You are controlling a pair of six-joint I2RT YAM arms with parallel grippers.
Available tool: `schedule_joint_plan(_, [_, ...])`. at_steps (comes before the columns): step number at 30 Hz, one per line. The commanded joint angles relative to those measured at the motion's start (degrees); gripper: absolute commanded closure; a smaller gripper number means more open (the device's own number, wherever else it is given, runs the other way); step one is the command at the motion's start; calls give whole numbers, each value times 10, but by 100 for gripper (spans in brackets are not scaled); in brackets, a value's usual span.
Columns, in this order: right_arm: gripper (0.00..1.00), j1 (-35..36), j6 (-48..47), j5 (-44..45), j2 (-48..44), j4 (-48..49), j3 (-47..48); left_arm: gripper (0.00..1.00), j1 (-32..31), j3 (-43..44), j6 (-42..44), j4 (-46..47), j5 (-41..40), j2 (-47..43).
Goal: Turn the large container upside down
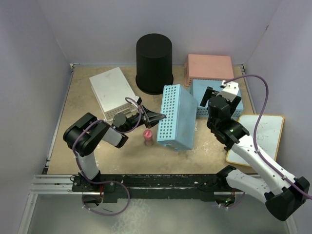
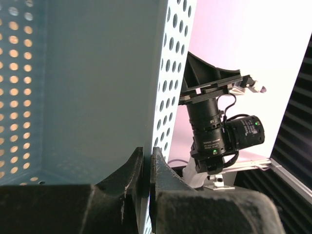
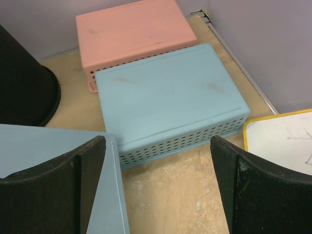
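Observation:
A tall round black bin point(image 1: 154, 63) stands at the back middle of the table with its wide rim down and its flat closed end up; its edge also shows in the right wrist view point(image 3: 24, 83). My left gripper point(image 1: 163, 117) point(image 2: 146, 165) is shut on the wall of the large container, a blue perforated basket point(image 1: 178, 117) point(image 2: 87, 87), which is tipped up on its long side. My right gripper point(image 1: 210, 97) point(image 3: 156, 180) is open and empty, above the table between that basket and a second blue basket point(image 3: 165, 102). Neither gripper touches the bin.
A white basket point(image 1: 113, 92) lies bottom up at the back left, a pink basket point(image 1: 208, 68) point(image 3: 131, 34) at the back right. A whiteboard point(image 1: 258, 136) point(image 3: 282, 141) lies at the right edge. A small pink object point(image 1: 148, 136) stands to the left of the tipped basket.

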Motion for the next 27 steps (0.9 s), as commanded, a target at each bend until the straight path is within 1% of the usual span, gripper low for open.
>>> schedule_joint_plan(1, [11,-2,7,-2,0,19,9,100,0,-42,53,10,-1,-44])
schedule_joint_plan(4, [11,-2,9,-8,5,20,9,100,0,-55,113,-83,-8,-87])
schedule_joint_plan(6, [11,-2,11,-13,8,20,10,100,1,-50,154,-157,-6,-115])
schedule_joint_plan(7, [11,-2,12,-15,9,19,9,100,1,-46,170,-210,-8,-129])
schedule_joint_plan(10, [11,-2,20,-18,10,13,9,100,1,-37,218,-298,-22,-161])
schedule_joint_plan(16, [11,-1,26,-38,19,16,9,100,1,-34,277,-378,-30,-171])
schedule_joint_plan(17, [11,-1,28,-40,21,15,9,100,0,-29,296,-401,-32,-173])
schedule_joint_plan(19, [11,-2,30,-44,24,14,9,100,-1,-15,335,-460,-39,-183])
schedule_joint_plan(24, [11,-2,34,-51,31,17,9,100,-3,36,450,-671,-67,-209])
schedule_joint_plan(25, [11,-1,36,-53,34,17,9,100,-3,45,465,-699,-69,-207])
schedule_joint_plan(27, [11,-2,39,-56,37,17,10,100,-3,51,481,-724,-75,-206])
